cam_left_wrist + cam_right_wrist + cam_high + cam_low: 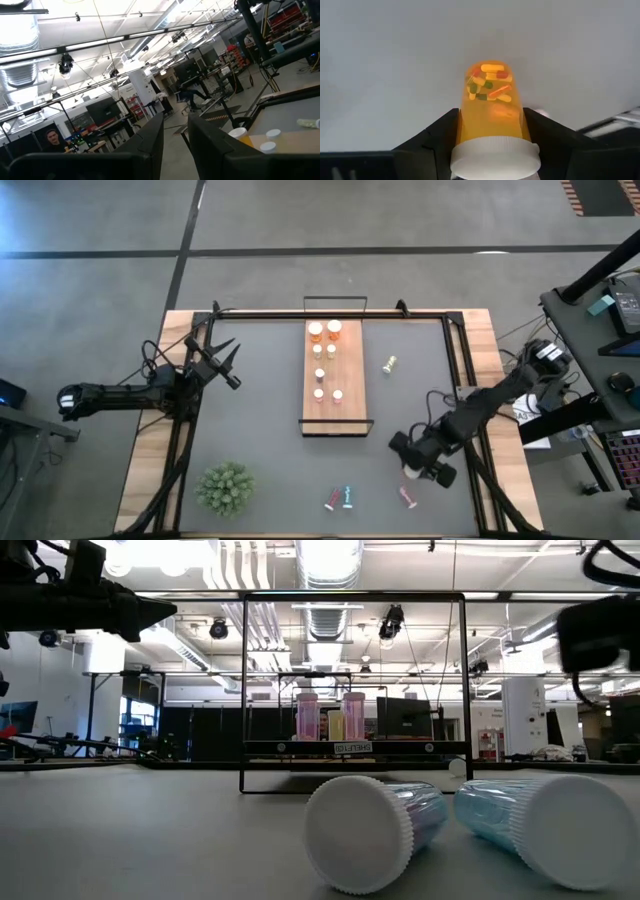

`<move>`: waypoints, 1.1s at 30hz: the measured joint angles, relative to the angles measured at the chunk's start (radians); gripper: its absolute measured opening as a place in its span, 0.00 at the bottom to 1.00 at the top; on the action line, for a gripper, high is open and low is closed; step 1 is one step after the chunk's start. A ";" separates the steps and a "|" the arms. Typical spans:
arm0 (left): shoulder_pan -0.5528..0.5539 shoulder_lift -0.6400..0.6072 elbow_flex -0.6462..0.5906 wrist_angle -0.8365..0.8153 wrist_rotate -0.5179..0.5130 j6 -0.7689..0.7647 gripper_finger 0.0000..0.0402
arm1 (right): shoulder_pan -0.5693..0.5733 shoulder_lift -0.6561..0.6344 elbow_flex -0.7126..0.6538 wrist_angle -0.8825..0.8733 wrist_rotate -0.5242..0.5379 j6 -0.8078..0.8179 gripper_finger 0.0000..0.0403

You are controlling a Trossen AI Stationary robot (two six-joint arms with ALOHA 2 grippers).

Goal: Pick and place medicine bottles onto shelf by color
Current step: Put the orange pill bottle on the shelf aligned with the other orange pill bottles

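An orange bottle (492, 107) with a white cap (495, 157) sits between the right gripper's (492, 125) two dark fingers (440, 132), which press its sides from left and right of the wrist frame — they hold it. Its long axis runs straight out from the wrist, cap nearest the camera and the pill-filled base pointing away over the grey table (380, 60).

In the overhead frame this right gripper (418, 460) sits at lower right of centre, just below and to the right of the shelf (352, 395), whose long side runs up and down the frame. Two orange bottles (316, 331) already stand at the shelf's upper end, with smaller white-capped ones below them, so the held bottle probably belongs at that top end; the coming move would carry it up and to the left, and it would need turning upright first.

Loose bottles remain: a pale one (390, 364) lying right of the shelf, a pink one (331, 500) and a teal one (347, 497) near the bottom centre, and another pink one (407, 497) just below the right gripper.

The left gripper (226, 360) waits at the left, well apart from the shelf, fingers spread and empty. A green plant (226, 487) sits at lower left.
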 joint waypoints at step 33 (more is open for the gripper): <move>0.000 0.000 0.000 0.000 0.000 0.000 0.18 | -1.032 -0.113 0.000 0.211 0.073 -0.004 0.49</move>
